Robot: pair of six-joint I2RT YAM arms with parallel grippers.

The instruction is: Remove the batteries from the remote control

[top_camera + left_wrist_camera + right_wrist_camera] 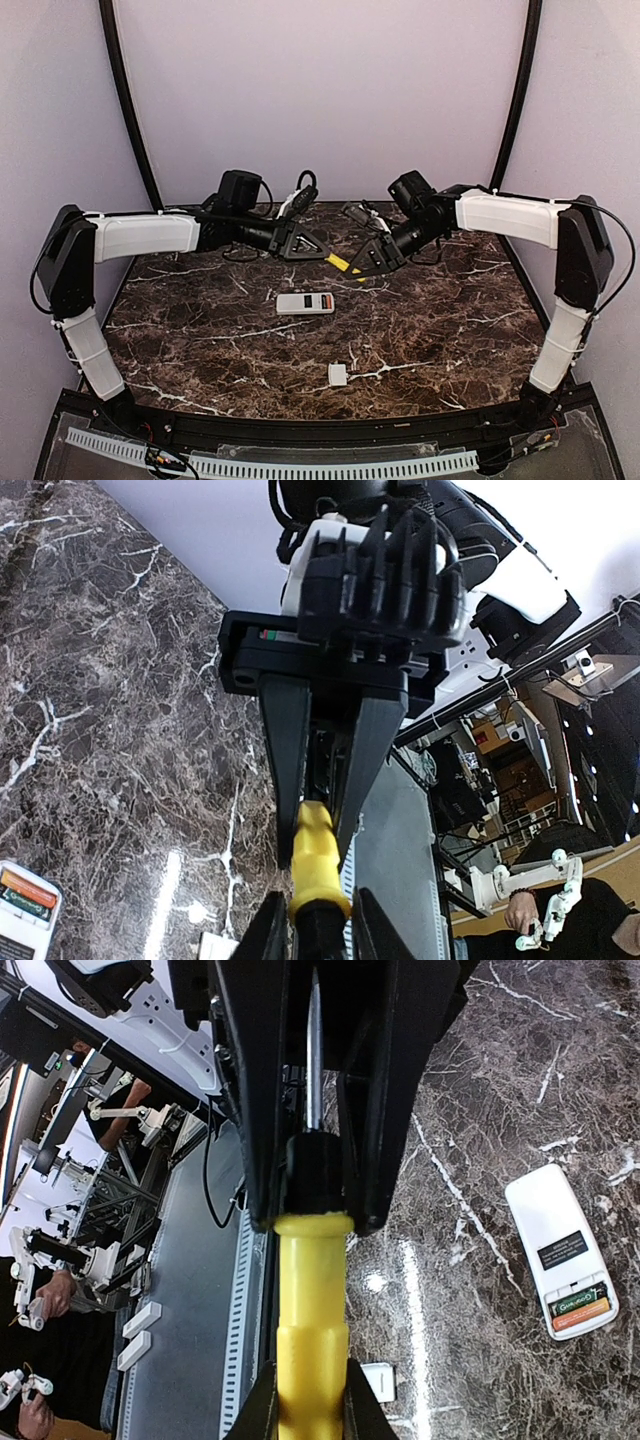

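Yellow-handled screwdriver [312,1300] clamped by right end effector, left end effector [318,935] part open around its collar, shaft tip hidden

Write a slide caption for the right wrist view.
Right fingers pinch the screwdriver by its yellow handle; the remote lies on the table, both batteries in its open compartment.

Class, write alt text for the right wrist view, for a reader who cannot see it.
A yellow-handled screwdriver fills the middle, its handle held by the right gripper below, the left gripper above part open around its black collar. On the marble table to the right lies the remote, compartment open, two batteries inside.
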